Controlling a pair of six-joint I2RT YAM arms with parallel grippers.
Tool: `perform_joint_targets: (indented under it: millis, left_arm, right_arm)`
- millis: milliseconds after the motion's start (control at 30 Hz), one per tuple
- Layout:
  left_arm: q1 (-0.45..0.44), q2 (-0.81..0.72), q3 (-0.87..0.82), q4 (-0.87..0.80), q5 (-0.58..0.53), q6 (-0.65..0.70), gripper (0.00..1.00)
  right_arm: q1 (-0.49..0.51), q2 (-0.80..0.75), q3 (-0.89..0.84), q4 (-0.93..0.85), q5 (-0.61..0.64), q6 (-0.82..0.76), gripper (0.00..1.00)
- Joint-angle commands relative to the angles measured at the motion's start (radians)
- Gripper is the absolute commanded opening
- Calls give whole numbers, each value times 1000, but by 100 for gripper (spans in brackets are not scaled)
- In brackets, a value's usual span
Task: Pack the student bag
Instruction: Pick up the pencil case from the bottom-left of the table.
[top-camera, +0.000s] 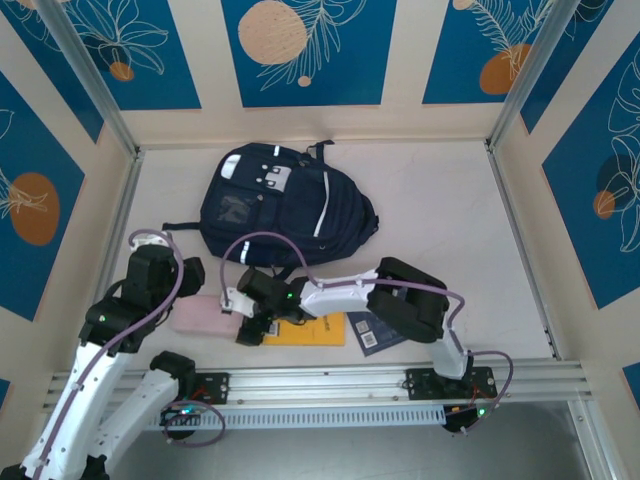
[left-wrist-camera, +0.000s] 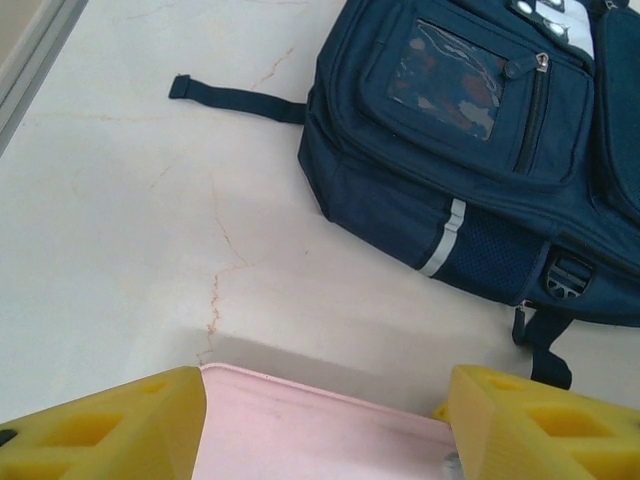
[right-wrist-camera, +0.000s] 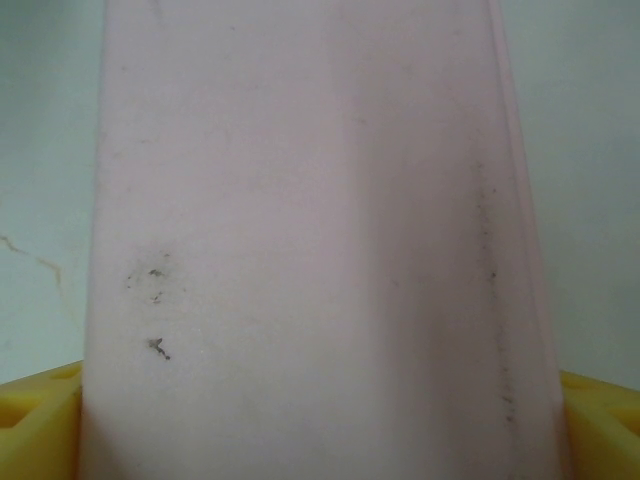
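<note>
**Both grippers working at the pink case, on the near side of the bag**

The student bag (top-camera: 285, 200) is lying flat on the pale table (top-camera: 440, 220) with its front pockets facing up. A loose strap (left-wrist-camera: 235, 97) is trailing out from its left side. Everything else is sitting on the near side of the bag, towards the arms' bases.

A pink case (top-camera: 203, 316) is lying just near-left of the bag, apart from it. A yellow book (top-camera: 308, 328) is lying straight in front of the bag. A dark blue booklet (top-camera: 375, 332) is resting beside that book, towards the bag's near-right.

The right arm is reaching across in front of the bag to the pink case. The right gripper (right-wrist-camera: 320, 420) is standing wide. Its yellow fingers (right-wrist-camera: 35, 425) are meeting the case's two long sides, so it is gripping the case across its width.

The left gripper (left-wrist-camera: 325, 400) is hovering over the case's bag-side edge, pointing towards the bag. Its jaws are standing partly apart. Its yellow fingers (left-wrist-camera: 100, 430) are covering the case's corners rather than pinching them, and it is holding nothing.
</note>
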Motion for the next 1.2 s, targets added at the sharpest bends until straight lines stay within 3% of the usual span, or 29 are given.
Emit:
perform_joint_targets:
  millis: [0, 200, 400, 600, 767, 833, 1167]
  left_arm:
    - [-9, 3, 1, 19, 27, 19, 71]
    - [-9, 23, 16, 53, 110, -54, 85]
    - [-9, 37, 77, 95, 241, -119, 92]
    - [-9, 77, 19, 236, 472, -225, 93]
    - [-11, 89, -108, 588, 788, -368, 94]
    - [-11, 111, -132, 704, 864, -422, 94]
    - [-31, 174, -158, 855, 953, -473, 90]
  right_arm:
    - [-13, -126, -48, 72, 71, 61, 78]
    - [-34, -270, -181, 124, 167, 126, 78]
    - [-71, -440, -314, 119, 300, 192, 78]
    - [-117, -659, -476, 164, 270, 279, 79]
    - [-126, -814, -576, 200, 234, 316, 79]
    - [-130, -857, -601, 202, 230, 331, 79]
    - [-165, -1020, -690, 258, 85, 395, 78]
